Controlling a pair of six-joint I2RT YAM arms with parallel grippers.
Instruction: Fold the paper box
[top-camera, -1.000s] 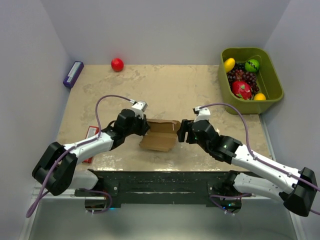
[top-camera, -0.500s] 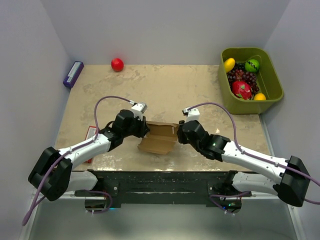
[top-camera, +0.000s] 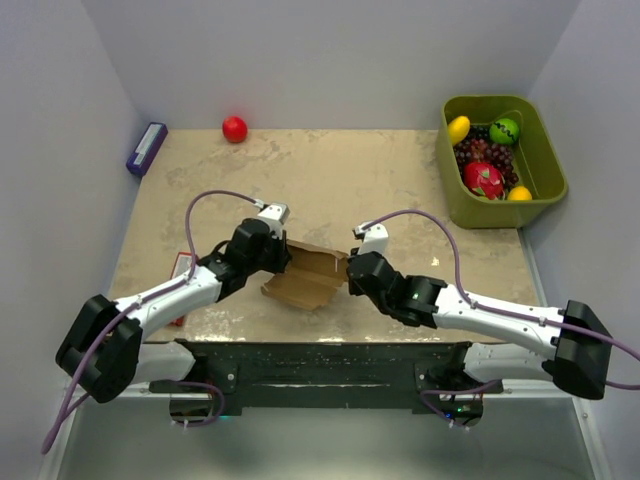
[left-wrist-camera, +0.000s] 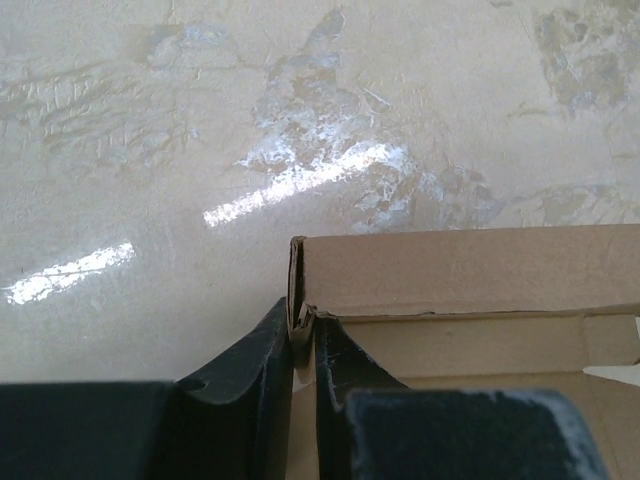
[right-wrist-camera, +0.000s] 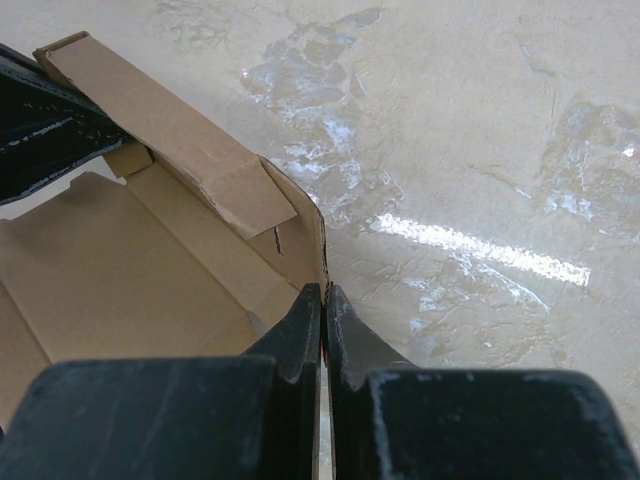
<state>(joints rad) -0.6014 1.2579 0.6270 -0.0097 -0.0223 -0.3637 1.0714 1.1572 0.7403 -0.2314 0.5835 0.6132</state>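
Pinching the paper box (top-camera: 305, 278) from opposite ends, the left claw (left-wrist-camera: 302, 328) and right claw (right-wrist-camera: 324, 298) each clamp a thin wall, jaws nearly closed, which shows in the wrist views but is hidden overhead.

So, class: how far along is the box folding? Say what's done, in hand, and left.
Done: some walls of the paper box stand raised. In hand: the left gripper and right gripper each pinch an opposite wall. Left: the box lies open, flaps unclosed.
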